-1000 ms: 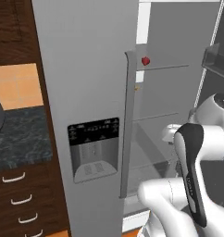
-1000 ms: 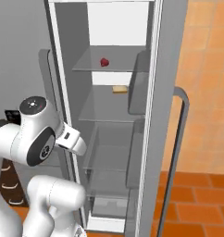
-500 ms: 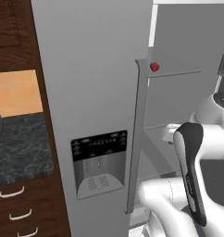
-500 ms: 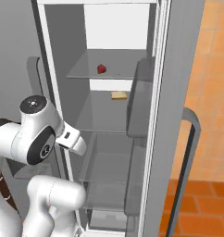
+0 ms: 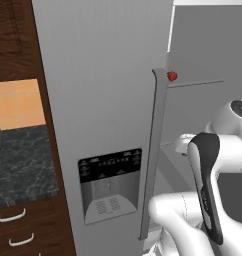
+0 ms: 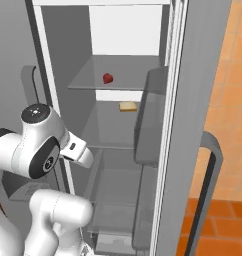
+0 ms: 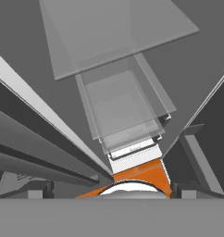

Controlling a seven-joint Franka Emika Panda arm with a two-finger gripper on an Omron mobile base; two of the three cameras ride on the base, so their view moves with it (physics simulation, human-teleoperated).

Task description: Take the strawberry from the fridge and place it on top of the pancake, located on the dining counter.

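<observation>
The strawberry [image 6: 108, 78], small and red, lies on an upper glass shelf inside the open fridge [image 6: 128, 130]. In the left base view the strawberry [image 5: 172, 76] peeks out just past the edge of the shut left door of the fridge [image 5: 103, 100]. My arm is folded low in front of the fridge, well below the strawberry's shelf. My gripper [image 7: 112, 192] points down at the fridge's lower shelves and is open, with nothing between its fingers. The pancake and the dining counter are out of view.
A flat tan-yellow slab [image 6: 127, 106] sits one shelf below the strawberry. A clear drawer [image 7: 123, 106] lies under the glass shelves. The open right door [image 6: 208, 165] stands at my right. A dark speckled counter [image 5: 23, 165] and wood drawers [image 5: 18, 235] are left of the fridge.
Both base views have shifted and the fridge looks larger and nearer, so the base has driven toward it. The arm keeps its folded pose, gripper still open.
</observation>
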